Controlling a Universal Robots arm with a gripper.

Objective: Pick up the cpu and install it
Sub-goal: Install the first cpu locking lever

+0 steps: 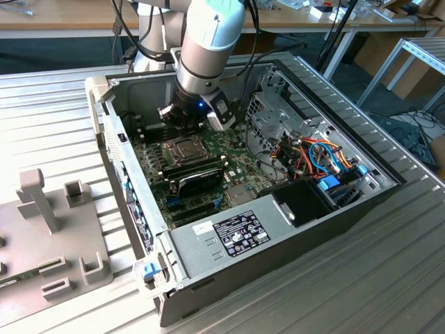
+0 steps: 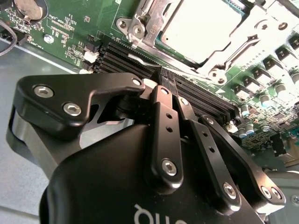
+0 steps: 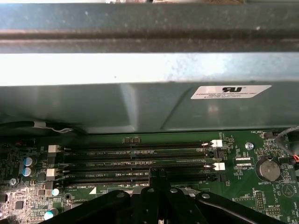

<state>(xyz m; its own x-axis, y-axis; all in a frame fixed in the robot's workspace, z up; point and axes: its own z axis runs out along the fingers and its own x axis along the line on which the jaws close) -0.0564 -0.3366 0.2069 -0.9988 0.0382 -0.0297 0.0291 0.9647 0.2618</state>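
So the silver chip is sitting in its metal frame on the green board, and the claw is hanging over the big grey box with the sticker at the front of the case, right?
Not quite. The chip does sit in its metal frame on the green board, but the claw hangs over the black memory slots beside that frame, as both wrist views show. The grey box with the sticker lies apart from it.

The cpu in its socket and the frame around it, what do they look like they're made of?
The cpu has a dull, pale grey top that looks like matte metal, with a soft, even sheen. The socket frame around it seems to be brighter bare metal, probably steel, with glints on its stamped edges and screws.
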